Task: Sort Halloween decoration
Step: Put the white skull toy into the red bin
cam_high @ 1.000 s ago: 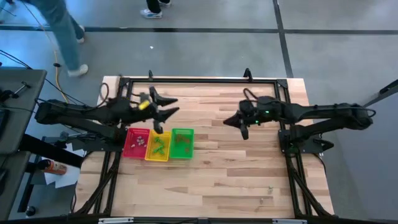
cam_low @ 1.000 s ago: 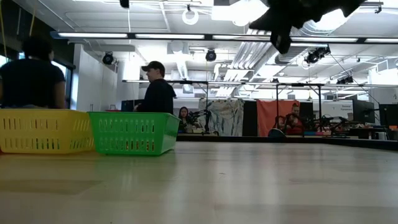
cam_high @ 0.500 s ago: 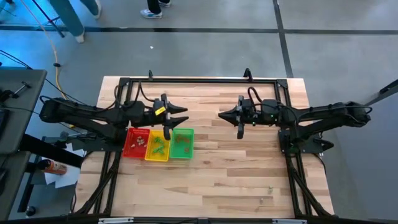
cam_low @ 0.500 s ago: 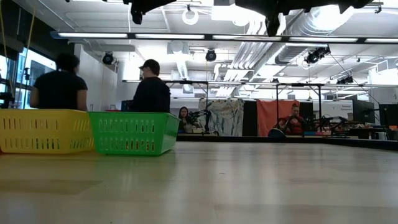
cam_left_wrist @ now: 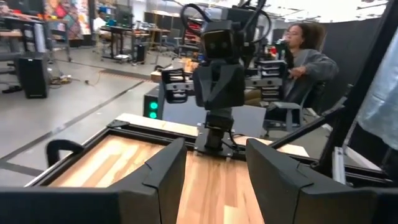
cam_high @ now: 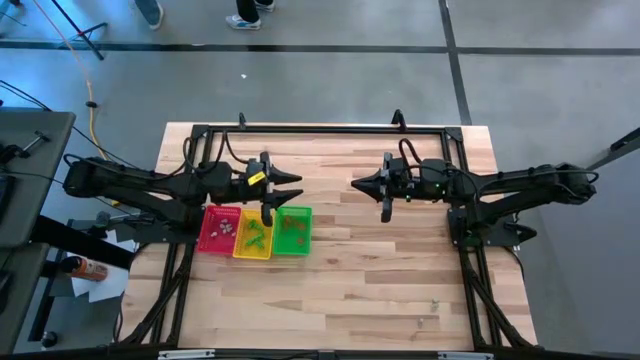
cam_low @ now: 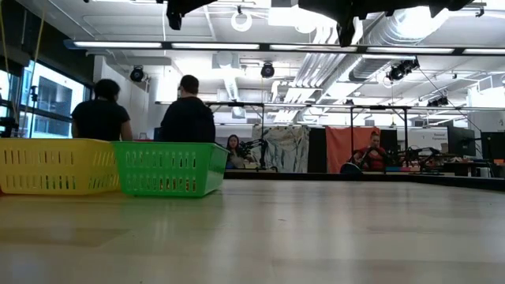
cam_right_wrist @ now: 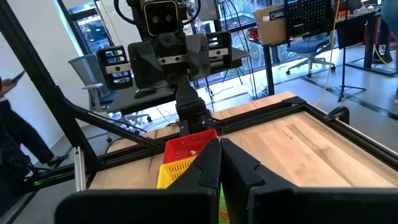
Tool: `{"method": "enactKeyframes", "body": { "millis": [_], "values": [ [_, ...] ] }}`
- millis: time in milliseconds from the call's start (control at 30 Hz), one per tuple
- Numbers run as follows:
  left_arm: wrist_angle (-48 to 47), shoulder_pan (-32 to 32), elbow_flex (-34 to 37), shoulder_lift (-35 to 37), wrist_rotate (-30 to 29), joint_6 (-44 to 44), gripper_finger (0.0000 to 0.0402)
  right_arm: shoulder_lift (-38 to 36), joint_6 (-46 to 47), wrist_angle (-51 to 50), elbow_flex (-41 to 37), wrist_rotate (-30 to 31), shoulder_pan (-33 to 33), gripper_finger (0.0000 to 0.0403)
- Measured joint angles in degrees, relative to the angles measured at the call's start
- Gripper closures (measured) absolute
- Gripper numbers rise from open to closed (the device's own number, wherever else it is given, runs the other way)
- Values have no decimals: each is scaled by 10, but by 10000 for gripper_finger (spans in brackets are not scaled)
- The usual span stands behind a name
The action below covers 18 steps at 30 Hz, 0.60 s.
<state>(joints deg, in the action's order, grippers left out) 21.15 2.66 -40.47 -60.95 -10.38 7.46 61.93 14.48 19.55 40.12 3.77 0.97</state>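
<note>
No brand, label or legible writing is made out on the trays, arms or tabletop; a small yellow tag [cam_high: 256, 178] is seen on the left arm, its marking too small to be read.

The Halloween decoration [cam_high: 252, 232] is seen as tiny trinkets, green, orange and pale grey, lying inside three rectangular slotted plastic trays set side by side and touching on the pale wooden plank tabletop [cam_high: 370, 270]: red tray [cam_high: 207, 243], yellow tray [cam_high: 240, 252], green tray [cam_high: 305, 232]. Individual shapes cannot be told. Orange pieces are noted in the green tray; green pieces in the yellow one and pale grey pieces in the red one.

The left pincer [cam_high: 268, 208] is held above the trays, over the yellow and green ones, its fingers [cam_left_wrist: 163, 177] standing apart with nothing between them.

The right pincer [cam_high: 386, 210] is held above bare tabletop, well apart from the trays, its fingers [cam_right_wrist: 208, 165] pressed together on nothing.

People are seen in the room beyond the tabletop.
</note>
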Motion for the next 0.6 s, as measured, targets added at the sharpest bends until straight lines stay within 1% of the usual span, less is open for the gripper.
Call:
{"method": "enactKeyframes", "body": {
  "millis": [100, 200, 300, 400, 433, 600],
  "values": [
    [0, 0, 0, 0, 19, 0, 249, 0, 0, 0, 0, -1, 0, 403],
    [-1, 0, 0, 0, 30, -1, 276, 0, 0, 0, 0, -2, 0, 403],
    [-4, 0, 0, 0, 41, -14, 324, 0, 0, 0, 0, -2, 0, 403],
    [-5, 0, 0, 0, 43, -31, 382, 0, 0, 0, 0, -2, 0, 403],
    [-8, 0, 0, 1, 43, -33, 391, 0, 0, 0, 0, -3, 0, 403],
    [-40, 0, 0, 13, 39, -36, 398, 0, 0, 8, 0, -6, 0, 403]
  ]
}}
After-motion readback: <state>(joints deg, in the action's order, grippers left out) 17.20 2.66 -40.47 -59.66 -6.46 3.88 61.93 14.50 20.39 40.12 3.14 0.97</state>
